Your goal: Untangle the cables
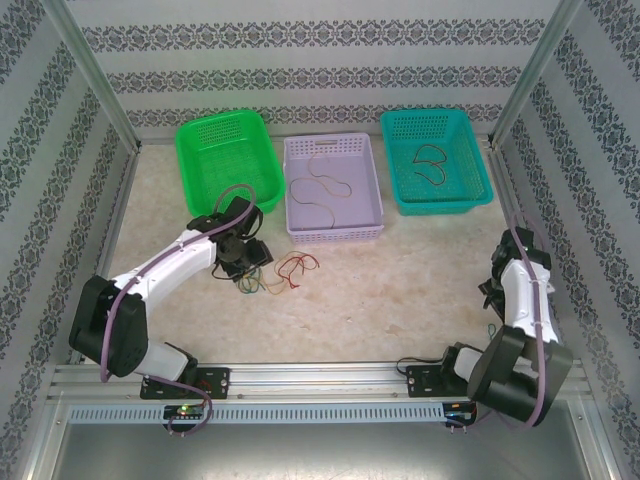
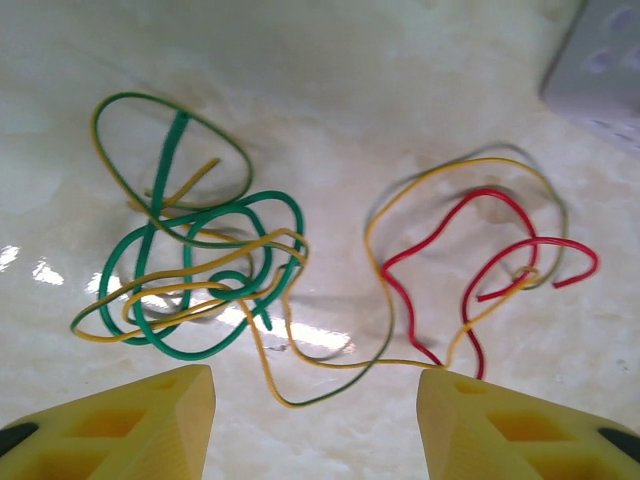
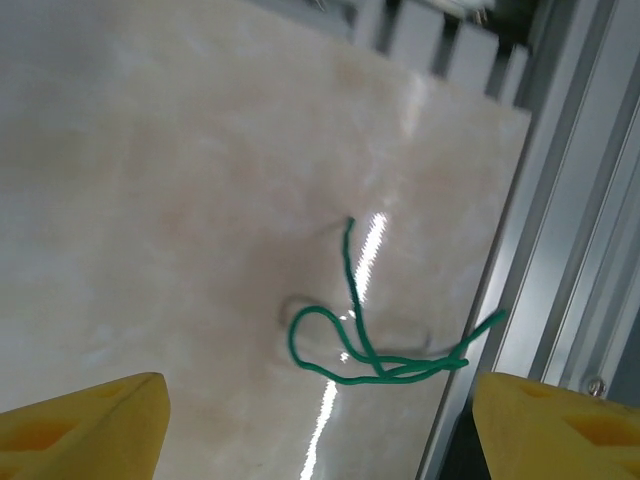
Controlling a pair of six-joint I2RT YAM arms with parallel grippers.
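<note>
Left end effector [image 2: 315, 400] released, jaws apart, nothing gripped, hovering low over the cable tangle [image 2: 290, 245] on the tabletop [image 2: 350, 80]. Tangle layout: green strand [image 2: 170, 150] and yellow strand [image 2: 340, 363] looped through each other on the left side, red strand [image 2: 485, 192] curled on the right, and the yellow runs across between the jaws, linking both halves. In the top view this tangle lies just in front of the lavender basket [image 1: 332, 237].

Right end effector [image 3: 320, 410] also released, jaws wide apart, above a lone green cable [image 3: 370, 345] that lies loose on the tabletop beside the aluminium frame rail [image 3: 560, 260], well apart from the tangle.

Lavender basket holds one thin tan cable [image 1: 320, 185], teal basket [image 1: 440, 205] holds one dark cable [image 1: 432, 165], green basket [image 1: 215, 150] stands to their left
</note>
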